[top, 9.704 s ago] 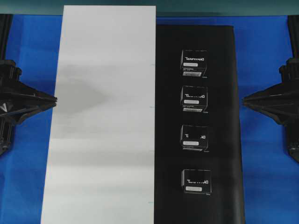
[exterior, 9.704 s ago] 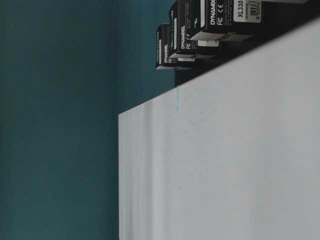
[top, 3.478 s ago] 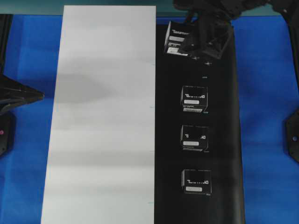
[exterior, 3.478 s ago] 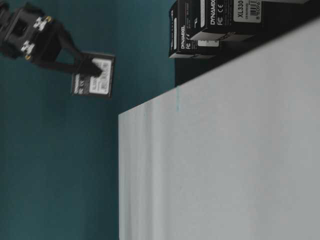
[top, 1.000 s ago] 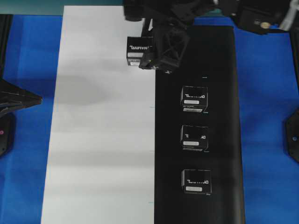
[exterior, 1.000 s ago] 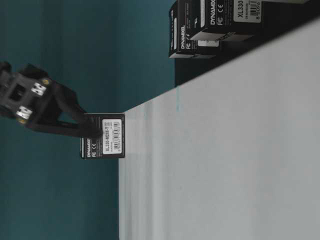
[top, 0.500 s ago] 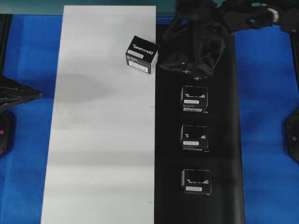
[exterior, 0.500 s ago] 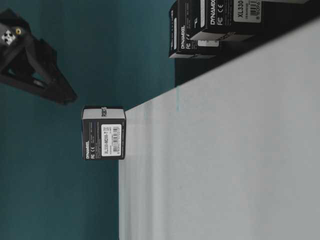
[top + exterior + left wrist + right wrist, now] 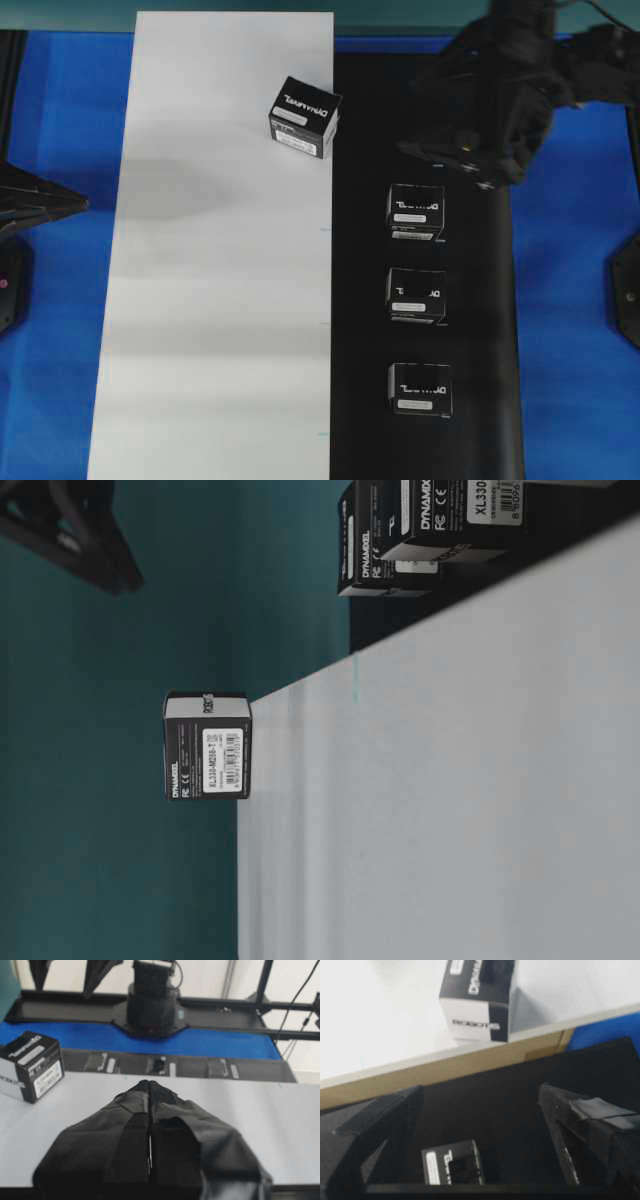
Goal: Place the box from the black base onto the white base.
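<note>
One box [image 9: 304, 118], black with white lettering, rests slightly turned on the white base [image 9: 220, 300] near its far right edge. It also shows in the table-level view [image 9: 208, 745] and both wrist views [image 9: 32, 1065] [image 9: 477, 1005]. Three more boxes [image 9: 415, 211] [image 9: 415, 296] [image 9: 420, 389] stand in a row on the black base [image 9: 360, 300]. My right gripper [image 9: 470, 165] [image 9: 482, 1100] hovers open and empty over the black base's far end, above the farthest of those boxes [image 9: 452, 1162]. My left gripper [image 9: 150, 1085] is shut and empty at the white base's left side [image 9: 60, 203].
Blue table surface [image 9: 570, 300] flanks both bases. The right arm [image 9: 560, 70] reaches in from the far right corner. The arm bases sit at the left and right table edges. A tan strip [image 9: 470, 1065] edges the white base in the right wrist view.
Earlier my right gripper held the box at the white base's edge. It let go, the box now rests there, and the gripper moved right and up over the black base.
</note>
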